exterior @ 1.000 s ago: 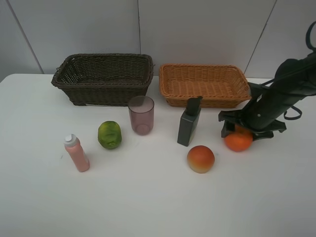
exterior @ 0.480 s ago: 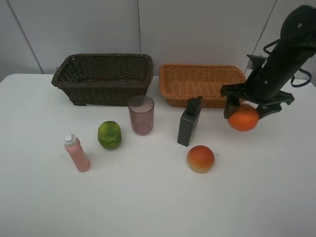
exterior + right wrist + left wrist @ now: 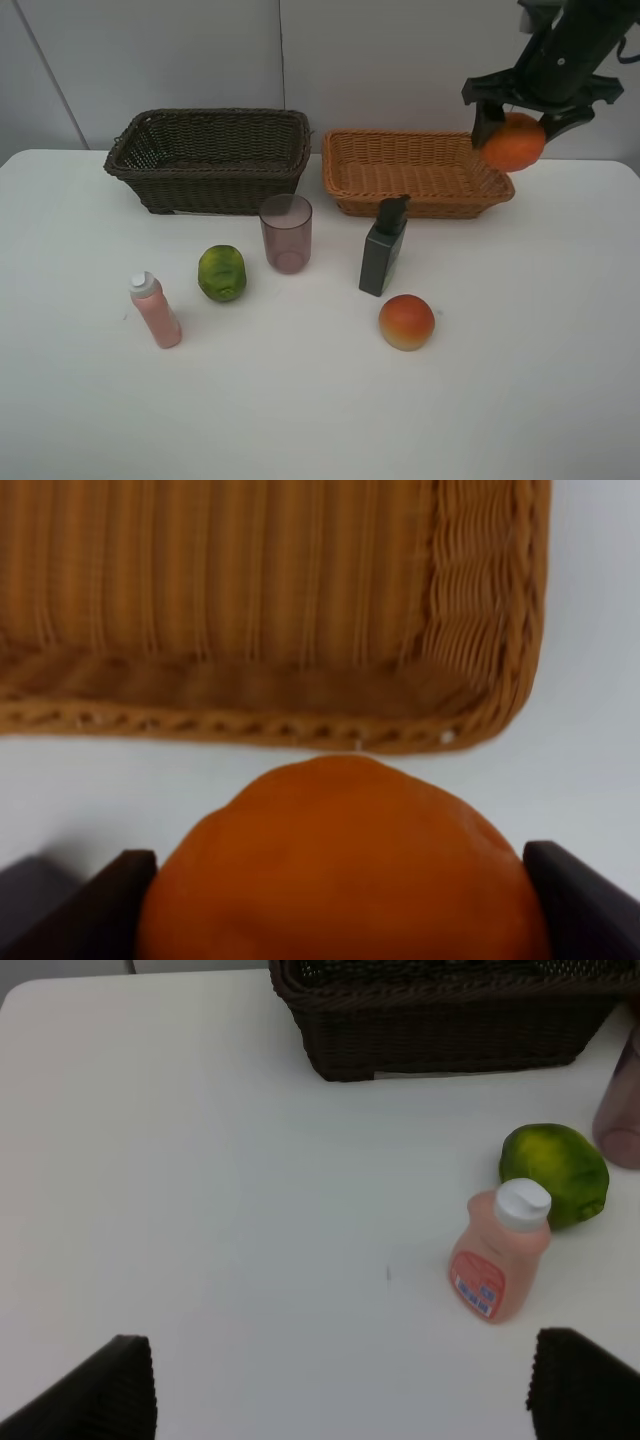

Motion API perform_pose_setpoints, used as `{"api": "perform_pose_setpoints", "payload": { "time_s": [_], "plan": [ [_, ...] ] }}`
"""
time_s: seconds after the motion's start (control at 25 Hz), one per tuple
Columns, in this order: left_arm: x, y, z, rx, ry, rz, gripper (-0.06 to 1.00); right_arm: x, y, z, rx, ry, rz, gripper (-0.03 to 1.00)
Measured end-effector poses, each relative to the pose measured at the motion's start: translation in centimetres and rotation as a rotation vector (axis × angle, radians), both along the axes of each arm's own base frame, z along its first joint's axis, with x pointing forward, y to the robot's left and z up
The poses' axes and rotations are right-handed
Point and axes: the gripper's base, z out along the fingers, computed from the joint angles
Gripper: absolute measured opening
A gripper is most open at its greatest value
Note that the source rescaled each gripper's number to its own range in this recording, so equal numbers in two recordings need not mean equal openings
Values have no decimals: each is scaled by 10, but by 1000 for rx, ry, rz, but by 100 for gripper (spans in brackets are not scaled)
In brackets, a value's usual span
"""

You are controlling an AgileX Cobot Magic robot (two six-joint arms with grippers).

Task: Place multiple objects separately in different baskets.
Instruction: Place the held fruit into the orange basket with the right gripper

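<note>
My right gripper [image 3: 513, 125] is shut on the orange [image 3: 513, 142], held high in the air over the right end of the light tan basket [image 3: 417, 172]. The right wrist view shows the orange [image 3: 340, 865] between the fingers, with the tan basket [image 3: 250, 600] below. On the table stand the mauve cup [image 3: 286, 232], the green fruit [image 3: 221, 272], the pink white-capped bottle [image 3: 155, 310], the dark pump bottle [image 3: 383, 247] and the peach-like fruit [image 3: 406, 321]. The dark brown basket [image 3: 208, 158] holds nothing visible. My left gripper [image 3: 340, 1385] is open, apart from the pink bottle [image 3: 498, 1252] and green fruit [image 3: 555, 1172].
A pale wall rises right behind both baskets. The table's front strip is bare white surface. The left arm itself does not show in the exterior high view.
The right gripper has lifted the orange off the table and carried it up and back, from beside the pump bottle to above the tan basket's right end. Nothing else moved.
</note>
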Motion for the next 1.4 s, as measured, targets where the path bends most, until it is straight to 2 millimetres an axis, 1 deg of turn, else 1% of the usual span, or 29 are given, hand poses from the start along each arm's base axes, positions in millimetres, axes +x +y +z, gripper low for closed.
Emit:
{"api": "perform_pose_setpoints", "payload": {
  "time_s": [0.12, 0.2, 0.4, 0.6, 0.84, 0.92, 1.04, 1.08, 1.16, 1.2, 1.28, 1.4],
  "plan": [
    [0, 0, 0, 0, 0, 0, 96, 15, 1, 3, -13, -34, 4, 59],
    [0, 0, 0, -1, 0, -1, 96, 24, 3, -3, -10, -51, 9, 59],
    [0, 0, 0, 0, 0, 0, 96, 49, 10, -30, 26, -112, 20, 59],
    [0, 0, 0, 0, 0, 0, 96, 72, 17, -65, 61, -186, 33, 59],
    [0, 0, 0, 0, 0, 0, 96, 87, 21, -101, 73, -212, 44, 59],
    [0, 0, 0, 0, 0, 0, 96, 90, 21, -109, 74, -216, 46, 59],
    [0, 0, 0, 0, 0, 0, 96, 91, 22, -112, 76, -221, 47, 60],
    [0, 0, 0, 0, 0, 0, 96, 91, 22, -112, 77, -224, 47, 66],
    [0, 0, 0, 0, 0, 0, 96, 92, 22, -111, 78, -232, 48, 86],
    [0, 0, 0, 0, 0, 0, 96, 92, 22, -111, 78, -233, 49, 91],
    [0, 0, 0, 0, 0, 0, 96, 91, 22, -107, 78, -237, 49, 96],
    [0, 0, 0, 0, 0, 0, 96, 88, 21, -92, 78, -245, 46, 98]
  ]
}}
